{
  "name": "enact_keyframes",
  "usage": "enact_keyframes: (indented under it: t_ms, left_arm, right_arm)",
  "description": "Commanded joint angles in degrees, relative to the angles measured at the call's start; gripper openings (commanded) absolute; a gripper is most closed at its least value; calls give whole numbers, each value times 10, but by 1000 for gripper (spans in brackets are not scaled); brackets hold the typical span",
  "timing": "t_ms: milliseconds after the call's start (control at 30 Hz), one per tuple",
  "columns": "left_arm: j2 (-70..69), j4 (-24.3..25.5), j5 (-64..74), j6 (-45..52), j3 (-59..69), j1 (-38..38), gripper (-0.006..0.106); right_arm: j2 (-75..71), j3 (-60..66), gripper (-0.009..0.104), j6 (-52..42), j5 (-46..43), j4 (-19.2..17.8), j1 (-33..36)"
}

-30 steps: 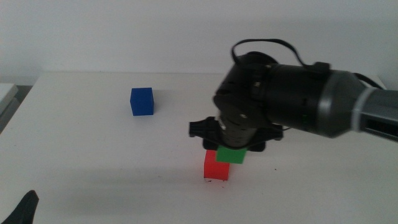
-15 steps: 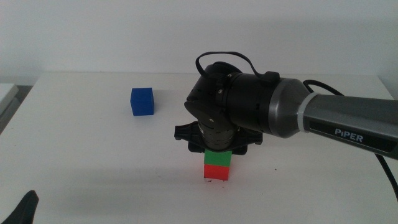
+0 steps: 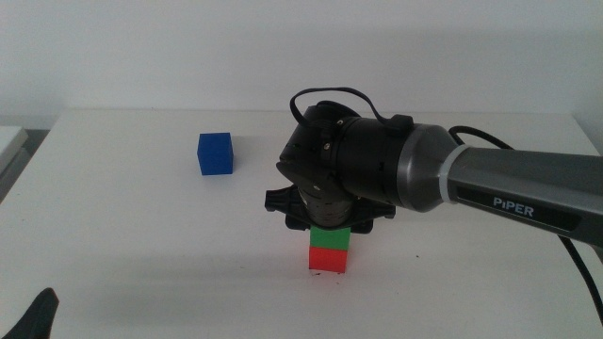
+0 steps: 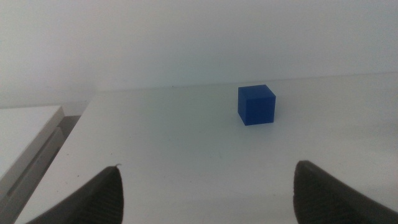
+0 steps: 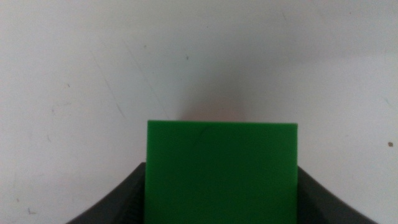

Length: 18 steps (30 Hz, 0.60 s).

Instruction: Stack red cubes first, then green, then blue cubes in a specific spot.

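**Green cube on red cube, right gripper clamped on it**

White desk (image 3: 132, 235), matte, faint scuffs and tiny dark specks visible in the right wrist view; plain white wall behind, a pale ledge at the desk's left edge.

Right gripper (image 3: 330, 229) reaches in from the right, pointing down over the stack. Green cube (image 3: 330, 236) sits squarely on the red cube (image 3: 329, 259), which rests on the desk near front centre. Jaws clamped on the green cube, one on each side. Blue cube (image 3: 215, 153) stands alone, well apart, back-left of the stack.

Versus 1.0 s ago: the green cube was offset to the right and tilted above the red one, and the arm sat further right. Now the cube is aligned on top. Versus 0.5 s ago: almost no change, arm shifted slightly. Blue cube unmoved.

Left gripper (image 3: 33, 315) waits at the bottom-left corner of the middle view; the left wrist view shows its jaws (image 4: 208, 193) wide apart, holding nothing, with the blue cube (image 4: 255, 104) ahead. The right wrist view shows the green cube's (image 5: 222, 171) top face between the jaws; red cube hidden beneath it there, only a faint reddish tint on the desk just beyond it.
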Motion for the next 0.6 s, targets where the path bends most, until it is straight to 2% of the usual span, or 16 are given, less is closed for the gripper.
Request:
enact_keyframes:
  t_ms: [0, 100, 133, 167, 200, 300, 433, 567]
  left_arm:
    - [-1, 0, -7, -2, 0, 0, 94]
    - [-1, 0, -7, -3, 0, 0, 94]
    - [-1, 0, -7, -3, 0, 0, 94]
    - [-1, 0, -7, -1, 0, 0, 94]
    - [-1, 0, -7, -1, 0, 0, 94]
    - [-1, 0, -7, -1, 0, 0, 94]
    - [-1, 0, -7, -1, 0, 0, 94]
    - [-1, 0, -7, -1, 0, 0, 94]
  right_arm:
    - [5, -2, 8, 2, -4, -5, -1]
    - [7, -1, 8, 2, -3, -3, -1]
    - [7, -1, 12, 2, -2, -3, -1]
    - [7, -1, 63, 2, -2, -3, -1]
    - [7, -1, 72, 2, -3, -3, -1]
    - [4, -1, 92, -4, -7, -7, -1]
    - [-44, -1, 93, -25, 7, -21, 15]
    - [-143, 5, 93, -87, 42, -66, 53]
